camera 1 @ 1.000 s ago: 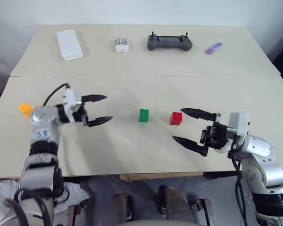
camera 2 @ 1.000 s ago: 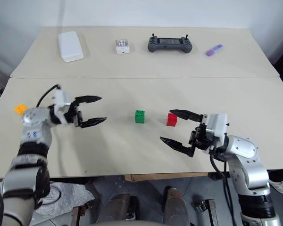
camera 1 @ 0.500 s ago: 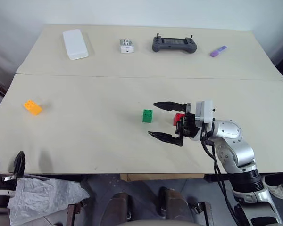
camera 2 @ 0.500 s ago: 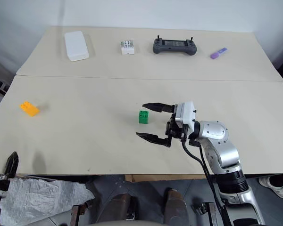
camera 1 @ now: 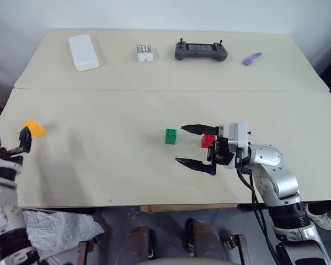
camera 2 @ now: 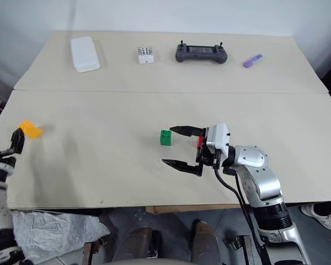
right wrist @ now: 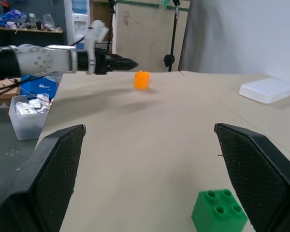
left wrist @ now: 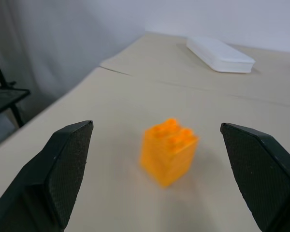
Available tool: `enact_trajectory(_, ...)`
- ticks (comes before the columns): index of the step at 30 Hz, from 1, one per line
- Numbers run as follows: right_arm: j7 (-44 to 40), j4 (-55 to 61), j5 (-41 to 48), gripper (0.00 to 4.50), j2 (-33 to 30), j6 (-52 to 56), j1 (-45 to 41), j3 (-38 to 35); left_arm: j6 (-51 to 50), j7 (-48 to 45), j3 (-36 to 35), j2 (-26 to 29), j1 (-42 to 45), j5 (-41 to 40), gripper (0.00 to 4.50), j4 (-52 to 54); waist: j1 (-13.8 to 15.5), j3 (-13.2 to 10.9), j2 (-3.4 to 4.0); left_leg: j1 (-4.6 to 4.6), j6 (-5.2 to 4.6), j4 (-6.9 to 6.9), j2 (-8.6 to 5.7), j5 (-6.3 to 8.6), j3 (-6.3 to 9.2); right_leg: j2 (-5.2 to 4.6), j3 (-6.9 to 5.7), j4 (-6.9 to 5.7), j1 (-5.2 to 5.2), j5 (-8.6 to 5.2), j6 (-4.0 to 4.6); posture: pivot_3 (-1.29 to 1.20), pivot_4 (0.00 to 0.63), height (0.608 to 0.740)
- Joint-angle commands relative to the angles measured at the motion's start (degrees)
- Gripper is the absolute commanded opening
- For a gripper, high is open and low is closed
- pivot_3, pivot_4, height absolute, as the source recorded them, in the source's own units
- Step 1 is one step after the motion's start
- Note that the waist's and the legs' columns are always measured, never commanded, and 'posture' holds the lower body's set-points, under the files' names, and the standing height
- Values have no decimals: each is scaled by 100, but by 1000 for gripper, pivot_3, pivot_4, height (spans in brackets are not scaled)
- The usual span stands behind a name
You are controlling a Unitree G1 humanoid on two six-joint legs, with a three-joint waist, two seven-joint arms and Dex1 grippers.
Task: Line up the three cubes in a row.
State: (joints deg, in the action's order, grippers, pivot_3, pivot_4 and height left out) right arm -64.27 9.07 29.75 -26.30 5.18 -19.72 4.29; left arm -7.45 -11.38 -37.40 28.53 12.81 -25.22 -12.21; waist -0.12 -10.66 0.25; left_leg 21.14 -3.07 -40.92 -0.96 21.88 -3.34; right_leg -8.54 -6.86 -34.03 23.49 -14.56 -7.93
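Note:
The yellow-orange cube [camera 1: 34,128] sits near the table's left edge. My left gripper [camera 1: 11,143] hovers open at that edge, just short of the cube, which stands ahead of its spread fingers in the left wrist view [left wrist: 168,151]. The green cube [camera 1: 170,136] rests mid-table. Beside it, to the right, is the red cube [camera 1: 208,141], partly covered by the base of my right gripper [camera 1: 180,144]. That gripper is open and empty, fingers pointing left, tips just right of the green cube [right wrist: 219,210].
At the back of the far table lie a flat white box [camera 1: 84,52], a small white box with dark dots [camera 1: 144,53], a dark game controller [camera 1: 201,51] and a purple item [camera 1: 251,58]. A seam [camera 1: 165,89] separates the two tables.
The left arm swung from over the table to the table's left edge, dipping low on the way, and now faces the yellow-orange cube. The right gripper shifted left to the red cube.

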Motion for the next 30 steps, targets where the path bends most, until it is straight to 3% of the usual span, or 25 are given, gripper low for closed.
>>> enact_trajectory(1, -23, 299, 142, 4500, -26, 19, 89, -76, -137, 702, 238, -240, 177, 296, 4476, 364, -14, 0, 0, -2, 0, 3, -2, 0, -1, 0, -2, 1, 0, 0, 0, 0, 150, 740)
enact_trajectory(8, -29, 456, 214, 4500, -31, 180, 216, -44, -186, 1796, 564, -645, 401, 911, 4476, 639, 7, 0, -1, -3, 4, -3, 7, -1, -2, 6, -15, 14, -4, 0, 0, 0, 150, 740)
enact_trajectory(30, 5, 359, 223, 4500, -93, 301, 211, -178, -8, 3404, 548, -1220, 1454, 1182, 4476, -74, 88, 3, -7, -2, 6, -13, 5, -2, -2, 3, -14, 12, -9, 3, -5, 0, 150, 740)
